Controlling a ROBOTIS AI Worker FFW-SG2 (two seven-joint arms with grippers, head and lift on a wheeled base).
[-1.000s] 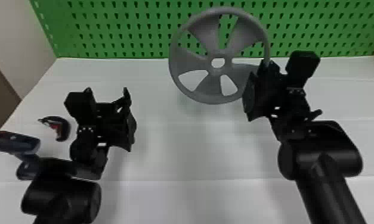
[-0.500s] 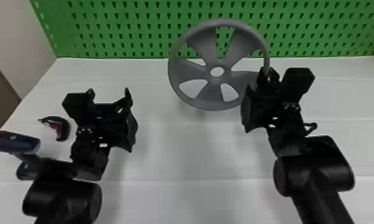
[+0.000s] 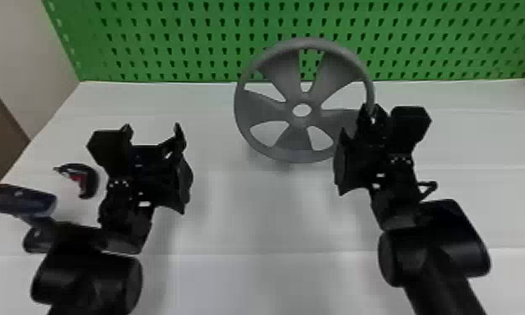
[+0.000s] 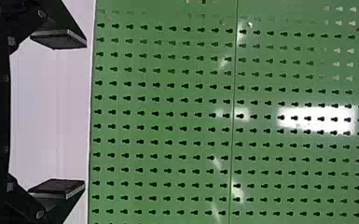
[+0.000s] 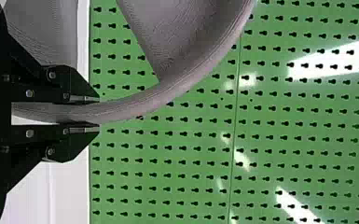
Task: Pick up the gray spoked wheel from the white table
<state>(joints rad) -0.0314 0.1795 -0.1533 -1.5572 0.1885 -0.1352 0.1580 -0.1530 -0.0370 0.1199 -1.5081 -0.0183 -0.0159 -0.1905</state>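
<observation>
In the head view, the gray spoked wheel [image 3: 301, 148] is tilted up over the far part of the white tabletop [image 3: 253, 218], about midway between its left and right edges. Its upper part overlaps the green pegboard [image 3: 207, 37] behind the far edge. Five broad spokes run to a hub with a round hole. A soft shadow lies below the wheel; whether the lower rim touches the tabletop I cannot tell.

The right gripper [image 3: 370, 109] is at the wheel's right side. The right wrist view brings out the grip: the right gripper [image 5: 95, 112] is clenched on the rim, one flat finger on each face, and the rim curves away past the fingertips in front of the pegboard, with part of a spoke beside it.

The left gripper [image 3: 152, 130] is over the left part of the tabletop, well apart from the wheel. In the left wrist view its two fingers stand wide apart, released, with white between them and the pegboard beyond, bright glare on its keyhole-shaped openings.

The head view also takes in a dark blue drill [image 3: 27, 200] at the tabletop's left edge, partly behind the left arm [image 3: 85, 276], and a small black-and-red tool [image 3: 91, 180] between the drill and the left gripper.
</observation>
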